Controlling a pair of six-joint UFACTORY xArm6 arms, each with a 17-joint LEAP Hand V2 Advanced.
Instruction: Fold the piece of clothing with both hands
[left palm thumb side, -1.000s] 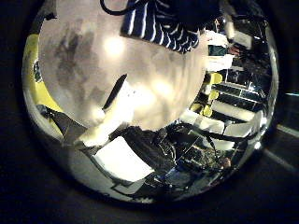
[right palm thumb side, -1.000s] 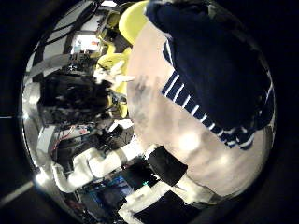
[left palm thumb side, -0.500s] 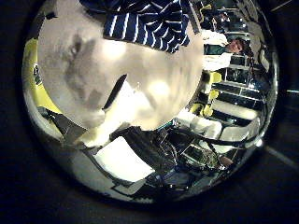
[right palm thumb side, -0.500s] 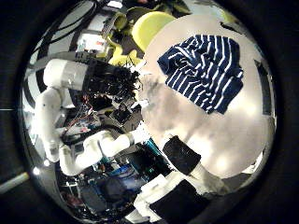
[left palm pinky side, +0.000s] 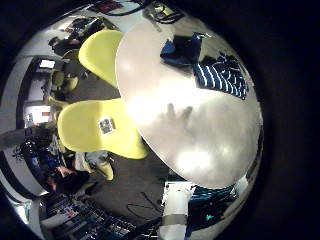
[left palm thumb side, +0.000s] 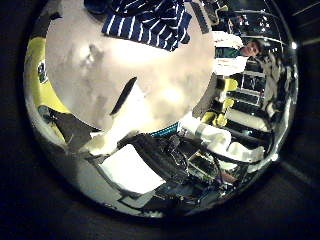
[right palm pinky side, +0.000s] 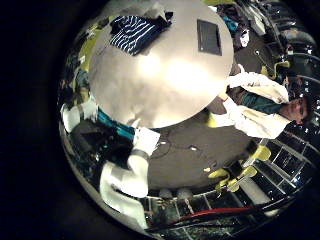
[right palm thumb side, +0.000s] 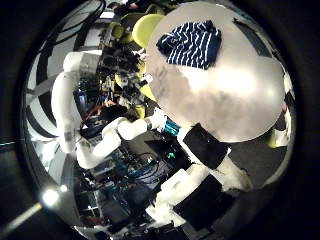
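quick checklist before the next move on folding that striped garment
1. Striped garment on the round table: ok, it lies bunched near the table's edge.
2. Garment folded flat: not ok, it is crumpled in a heap.
3. Hands clear of the cloth: ok, both palm cameras see the garment from well above, with nothing gripping it.
4. Table around the garment free: not ok, a dark flat object lies on the table, apart from the cloth.
5. Fingers of either hand open: cannot tell.
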